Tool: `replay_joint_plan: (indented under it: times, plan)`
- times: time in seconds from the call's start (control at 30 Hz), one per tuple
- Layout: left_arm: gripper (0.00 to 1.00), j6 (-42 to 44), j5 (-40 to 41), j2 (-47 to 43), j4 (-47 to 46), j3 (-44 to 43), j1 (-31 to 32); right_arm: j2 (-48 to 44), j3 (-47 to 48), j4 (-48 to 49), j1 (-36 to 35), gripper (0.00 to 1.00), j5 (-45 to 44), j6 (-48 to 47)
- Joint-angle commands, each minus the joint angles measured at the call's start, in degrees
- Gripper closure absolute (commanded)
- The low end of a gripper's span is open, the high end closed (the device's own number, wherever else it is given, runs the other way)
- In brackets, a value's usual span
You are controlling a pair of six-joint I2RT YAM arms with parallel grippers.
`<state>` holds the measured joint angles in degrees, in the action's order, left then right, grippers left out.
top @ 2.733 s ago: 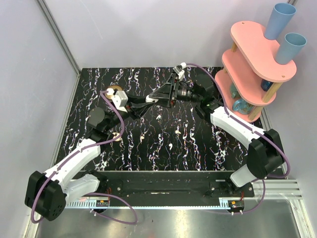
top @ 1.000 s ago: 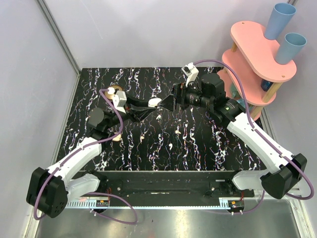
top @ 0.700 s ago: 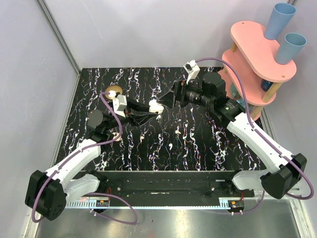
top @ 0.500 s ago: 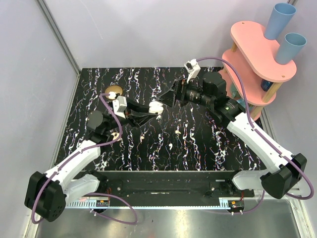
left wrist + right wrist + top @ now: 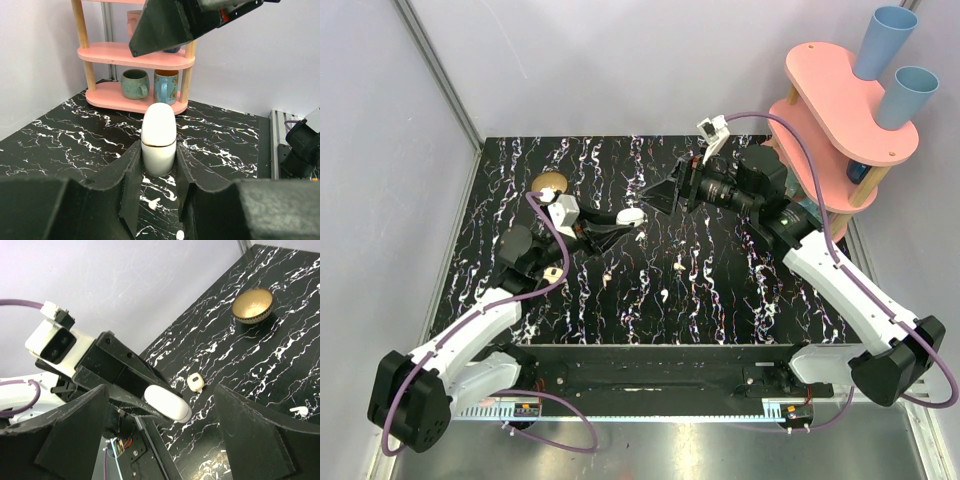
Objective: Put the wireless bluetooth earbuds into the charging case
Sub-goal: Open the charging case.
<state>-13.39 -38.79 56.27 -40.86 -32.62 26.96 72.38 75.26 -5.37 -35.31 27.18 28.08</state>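
Observation:
The charging case (image 5: 631, 215) is a white rounded capsule, lid closed, with a thin gold seam. My left gripper (image 5: 623, 219) is shut on it and holds it above the table. In the left wrist view the case (image 5: 158, 132) sticks out beyond the two black fingers (image 5: 131, 170). My right gripper (image 5: 652, 196) hangs just beyond it, open, with nothing between its fingers. From the right wrist view the case (image 5: 167, 402) lies in the wide gap between the fingers (image 5: 75, 432). Two white earbuds (image 5: 680, 265) (image 5: 663, 296) lie on the black marbled table; one earbud (image 5: 151, 202) shows below the case.
A brass bowl (image 5: 549, 181) sits at the far left of the table. A small cream rounded piece (image 5: 195, 382) lies beside the left arm. A pink tiered shelf (image 5: 840, 130) with blue cups and mugs (image 5: 135, 82) stands at the far right.
My right gripper has drawn back from the case toward the far right and spread a little wider. My left gripper has shifted slightly nearer, still holding the case.

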Motion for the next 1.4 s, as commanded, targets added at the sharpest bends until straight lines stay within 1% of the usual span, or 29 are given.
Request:
replay_joint_plan:
  times: [0.0, 0.13, 0.4, 0.53, 0.67, 0.77, 0.83, 0.87, 1.07, 1.23, 1.37]
  plan:
    - [1.0, 1.08, 2.31, -1.34, -2.64, -1.04, 0.02, 1.18, 1.46, -1.66, 0.07, 0.08, 4.62, -2.76]
    - [1.0, 0.47, 2.05, -0.9, -2.82, -2.27, 0.02, 2.15, 2.26, -3.33, 0.07, 0.09, 7.01, -3.2]
    - [1.0, -0.5, 1.43, 0.24, -3.87, -4.47, 0.02, 3.29, 2.43, -5.97, -0.28, 0.12, 6.83, -4.26]
    - [1.0, -0.85, 1.7, 0.77, -4.58, -4.99, 0.02, 3.73, 2.26, -6.41, -0.55, 0.12, 7.1, -4.52]
    - [1.0, -1.55, 0.91, 0.95, -5.37, -5.17, 0.02, 4.0, 2.17, -6.59, -0.64, 0.12, 5.26, -4.78]
    - [1.0, -1.73, -0.5, 0.77, -5.54, -5.35, 0.02, 4.26, 2.6, -6.59, -0.64, 0.12, 3.94, -4.7]
    - [1.0, -1.82, -3.04, 0.68, -5.98, -5.26, 0.02, 4.26, 3.13, -6.41, -0.55, 0.12, 3.41, -4.7]
    - [1.0, -1.9, -5.57, 0.68, -6.68, -5.26, 0.02, 4.52, 3.31, -6.32, -0.55, 0.11, 3.06, -4.7]
    - [1.0, -3.22, -10.87, -0.89, -7.92, -4.47, 0.11, 5.66, 4.45, -6.41, -0.46, 0.11, 1.74, -4.43]
    - [1.0, -2.17, -11.58, -2.04, -5.72, -4.2, 0.11, 5.93, 4.89, -5.45, -0.46, 0.1, 2.52, -3.55]
    - [1.0, -1.9, -9.83, -2.39, -5.02, -3.77, 0.11, 6.46, 5.42, -5.09, -0.46, 0.1, 4.46, -2.94]
